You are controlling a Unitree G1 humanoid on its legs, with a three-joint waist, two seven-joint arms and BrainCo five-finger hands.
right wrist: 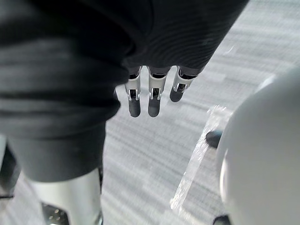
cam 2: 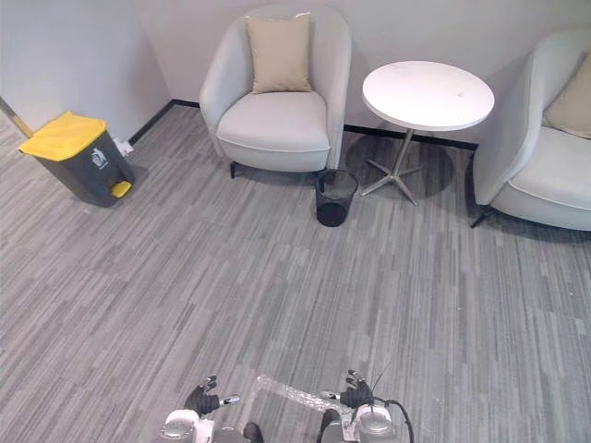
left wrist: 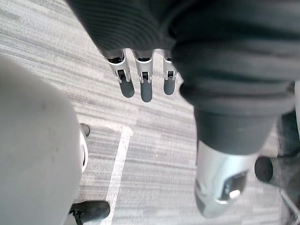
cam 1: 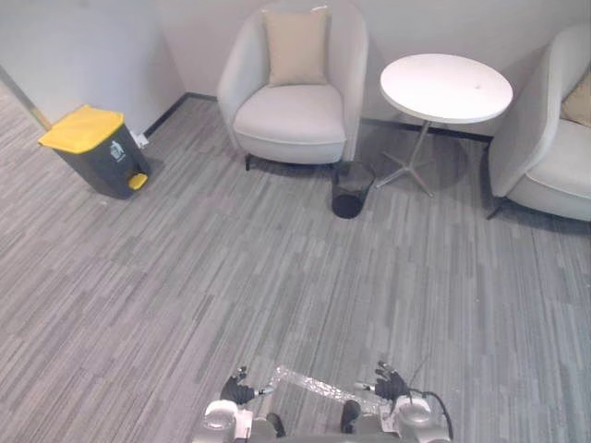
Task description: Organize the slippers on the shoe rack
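The robot faces a sitting corner across a grey striped carpet floor (cam 1: 185,277). Its left hand (cam 1: 238,388) shows at the lower edge of the left eye view, and its right hand (cam 1: 390,380) is a little apart from it on the other side. Both hang above the carpet.

In the left wrist view the left hand's fingers (left wrist: 146,82) are straight and lie side by side with small gaps. They point down at the floor and hold nothing. In the right wrist view the right hand's fingers (right wrist: 153,96) are likewise straight, relaxed and empty. Between the two hands a strip of clear shiny tape (cam 1: 319,383) lies flat on the floor, running from near the left hand toward the right hand.

Farther off, against the pale wall, stands a light grey tub armchair (cam 1: 295,115) with a beige square cushion (cam 1: 295,46) upright against its back. Just beside it on the right is a round white table on a thin metal foot (cam 1: 446,86). A black mesh waste basket (cam 1: 352,189) stands on the floor between the armchair and the table's foot.

A second light grey armchair (cam 1: 545,157) is partly cut off at the right edge. On the left, near the wall and well apart from the seats, sits a dark grey pedal bin with a yellow lid (cam 1: 92,148).
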